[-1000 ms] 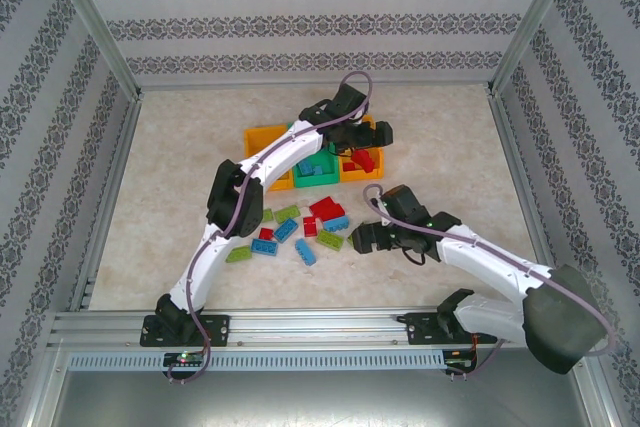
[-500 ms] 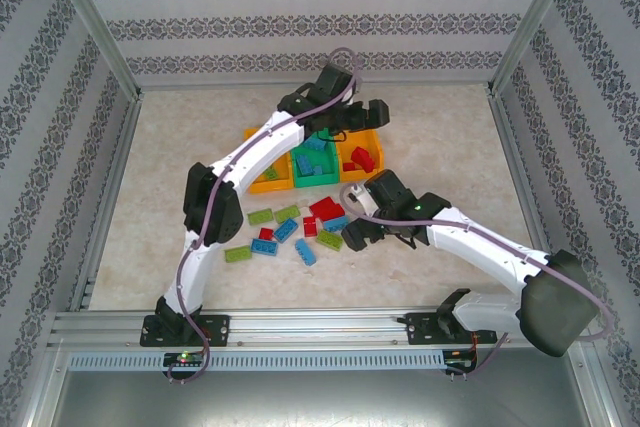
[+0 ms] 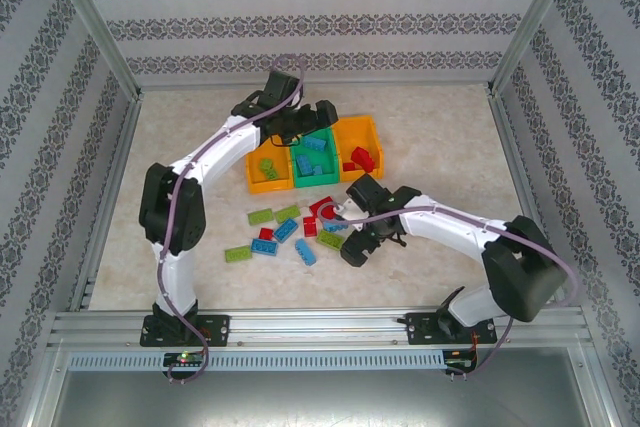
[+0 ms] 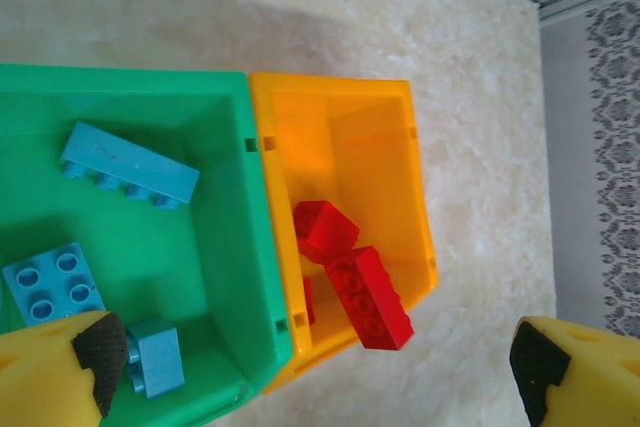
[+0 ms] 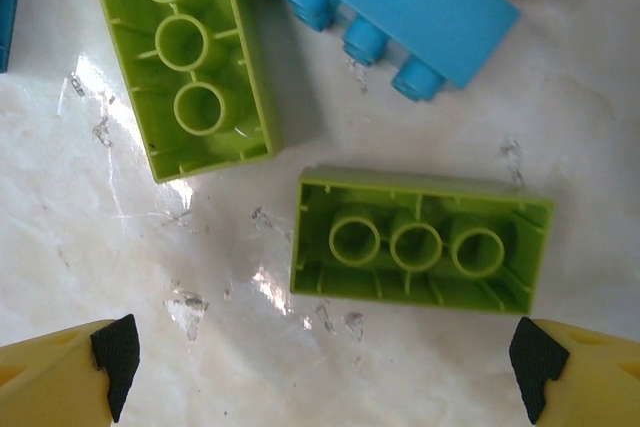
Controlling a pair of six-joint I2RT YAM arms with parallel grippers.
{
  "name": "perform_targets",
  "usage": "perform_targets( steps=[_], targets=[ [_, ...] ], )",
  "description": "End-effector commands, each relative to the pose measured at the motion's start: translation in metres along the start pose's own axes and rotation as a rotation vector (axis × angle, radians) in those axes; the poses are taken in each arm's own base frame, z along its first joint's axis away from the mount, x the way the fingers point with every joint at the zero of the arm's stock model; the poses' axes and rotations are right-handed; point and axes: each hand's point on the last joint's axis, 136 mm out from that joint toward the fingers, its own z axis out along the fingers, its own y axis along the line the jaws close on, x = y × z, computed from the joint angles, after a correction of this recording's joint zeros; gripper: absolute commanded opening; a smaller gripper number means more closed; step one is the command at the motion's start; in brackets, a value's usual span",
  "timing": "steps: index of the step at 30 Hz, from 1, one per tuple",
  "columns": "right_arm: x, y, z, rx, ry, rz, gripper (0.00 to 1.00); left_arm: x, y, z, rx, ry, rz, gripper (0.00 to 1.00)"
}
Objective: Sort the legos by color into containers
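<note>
Left gripper [image 4: 315, 359], jaws spread and empty, hangs over the wall shared by the green bin [image 4: 240, 247] (blue bricks [image 4: 130, 165] inside) and the right orange bin [image 4: 420, 197], which holds red bricks [image 4: 365, 297]. Right gripper [image 5: 320, 357], also wide apart and empty, hovers above two upturned lime bricks [image 5: 420, 242] among the loose legos [image 3: 290, 232], between the bins and the front edge of the table [image 3: 180, 147].

Two orange-yellow bins [image 3: 264, 187], one green bin [image 3: 318, 183], three in all, three blue bricks [image 4: 128, 165] in the green bin, at least two red bricks [image 4: 368, 297] in the right-hand orange-yellow one, about a dozen loose bricks [image 3: 287, 213] on the table [image 3: 450, 147], exact count unclear
</note>
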Motion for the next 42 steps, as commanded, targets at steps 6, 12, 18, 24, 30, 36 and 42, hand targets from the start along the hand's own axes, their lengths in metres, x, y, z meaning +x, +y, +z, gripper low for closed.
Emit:
perform_targets(
  steps=[6, 12, 18, 24, 30, 36, 42],
  targets=[
    [-0.002, -0.01, 0.014, 0.046, 0.088, -0.037, 0.98, -0.021, 0.013, -0.041, 0.017, -0.117, -0.024, 0.99],
    [-0.006, -0.018, 0.021, 0.083, 0.107, -0.028, 0.98, -0.011, 0.032, -0.053, -0.023, -0.123, -0.032, 0.99],
    [-0.008, -0.023, 0.022, 0.11, 0.115, -0.03, 0.98, -0.003, 0.046, -0.054, -0.038, -0.114, -0.052, 0.99],
    [-0.009, -0.029, 0.022, 0.137, 0.111, -0.021, 0.94, 0.002, 0.053, -0.053, -0.046, -0.106, -0.06, 0.99],
    [-0.008, -0.033, 0.025, 0.156, 0.149, -0.007, 0.9, 0.003, 0.055, -0.056, -0.045, -0.105, -0.062, 0.99],
    [-0.014, -0.024, 0.021, 0.105, 0.116, -0.003, 0.94, 0.005, 0.061, -0.056, -0.049, -0.106, -0.074, 0.99],
    [-0.008, -0.021, 0.027, 0.105, 0.178, -0.095, 0.94, 0.006, 0.063, -0.055, -0.035, -0.1, -0.083, 0.99]
  ],
)
